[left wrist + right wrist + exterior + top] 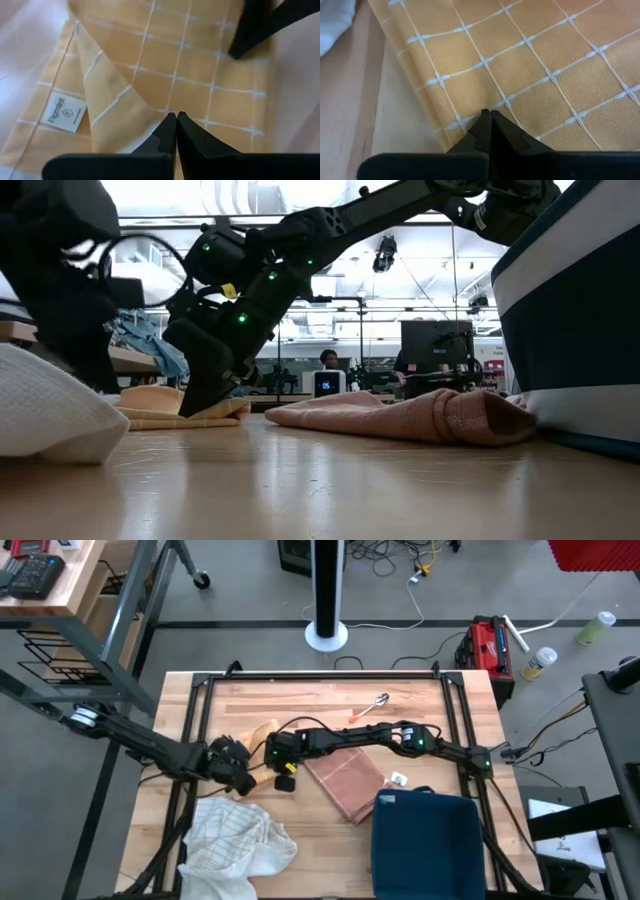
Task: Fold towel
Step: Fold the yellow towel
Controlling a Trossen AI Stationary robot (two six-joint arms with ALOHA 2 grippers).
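An orange towel (257, 732) with a white grid lies partly folded on the wooden table, left of centre; it also shows in the left wrist view (200, 65) and the right wrist view (530, 60). A white label (63, 111) sits on its lower layer. My left gripper (248, 776) is shut at a raised fold of the towel (176, 118). My right gripper (270, 753) reaches across from the right and is shut, with its tips on the towel (488, 114). In the low view it slants down onto the cloth (195, 405). My left gripper has a raised fold of the orange towel (150, 102) running straight into its shut fingertips, which come slanting down from the table's left. The tips hide the spot itself. The rest of the towel lies flat on the table. My right gripper presses its shut fingertips down on the towel's top layer, close to a folded edge (445, 122). It comes slanting down from the table's right. One of its fingers (252, 30) shows on the cloth in the left wrist view. The towel lies flat beneath it.
A folded pink towel (345, 780) lies at the centre, a crumpled white towel (235, 840) at the near left, and a dark blue bin (430, 840) at the near right. A spoon (372, 705) lies toward the far edge.
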